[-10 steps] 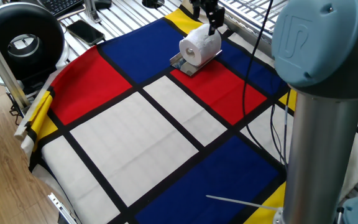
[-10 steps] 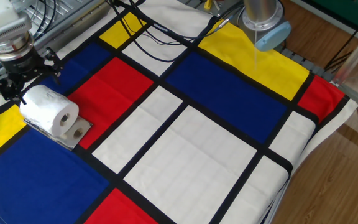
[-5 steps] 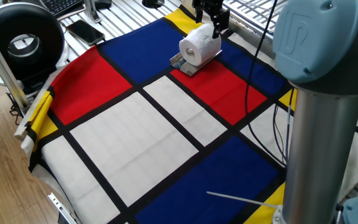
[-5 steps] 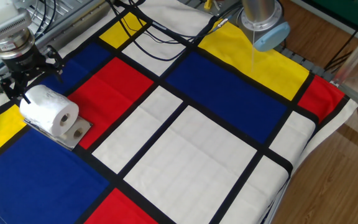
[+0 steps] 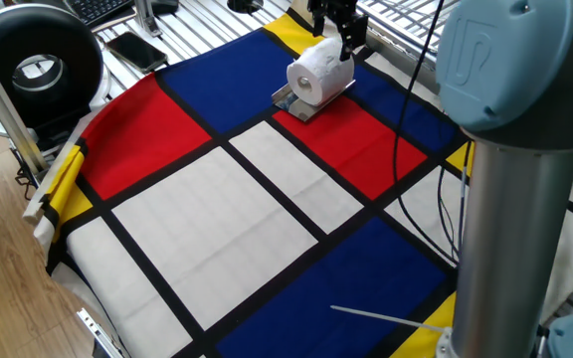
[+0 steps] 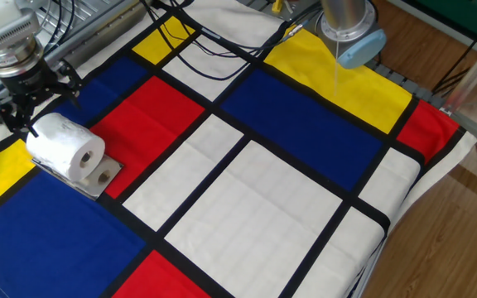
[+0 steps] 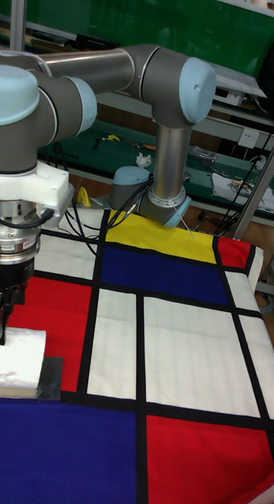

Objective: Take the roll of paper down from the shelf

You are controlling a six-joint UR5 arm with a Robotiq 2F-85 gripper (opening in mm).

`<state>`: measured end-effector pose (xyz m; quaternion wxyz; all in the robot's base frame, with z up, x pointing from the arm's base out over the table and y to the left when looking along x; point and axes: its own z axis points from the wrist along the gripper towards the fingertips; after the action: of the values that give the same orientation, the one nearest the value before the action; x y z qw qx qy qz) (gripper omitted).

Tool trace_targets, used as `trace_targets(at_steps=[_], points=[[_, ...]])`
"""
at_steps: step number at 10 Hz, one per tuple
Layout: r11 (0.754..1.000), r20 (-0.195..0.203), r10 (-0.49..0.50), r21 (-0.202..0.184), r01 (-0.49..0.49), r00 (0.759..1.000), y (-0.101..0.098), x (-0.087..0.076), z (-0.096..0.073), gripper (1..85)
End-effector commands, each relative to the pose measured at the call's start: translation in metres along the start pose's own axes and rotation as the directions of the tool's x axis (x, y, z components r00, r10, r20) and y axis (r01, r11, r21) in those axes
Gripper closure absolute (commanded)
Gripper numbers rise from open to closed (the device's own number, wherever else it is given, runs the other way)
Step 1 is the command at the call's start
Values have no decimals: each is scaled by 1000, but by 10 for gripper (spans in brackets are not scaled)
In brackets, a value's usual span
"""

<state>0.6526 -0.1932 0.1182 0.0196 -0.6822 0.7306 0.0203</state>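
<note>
While roll of paper lies on shelf; gripper spread above | phone apart

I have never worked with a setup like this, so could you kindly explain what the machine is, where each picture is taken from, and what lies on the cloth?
The machine is a single grey robot arm with a two-finger gripper. Two fixed cameras view the table from different sides; a third, taller picture looks along it. A checked cloth of red, blue, yellow and white covers the table. On it lies a small shiny metal shelf carrying a roll of paper on its side. The gripper hangs right over the roll's back end, fingers apart, holding nothing.
</note>
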Motion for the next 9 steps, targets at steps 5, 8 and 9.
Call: trace_targets(at_steps=[5, 8, 9], points=[[996, -2, -84, -7, 84, 996, -2, -11, 8, 7], [996, -8, -94, 3, 94, 996, -16, -10, 21, 7], [995, 10, -98, 3, 98, 995, -21, -12, 26, 7]])
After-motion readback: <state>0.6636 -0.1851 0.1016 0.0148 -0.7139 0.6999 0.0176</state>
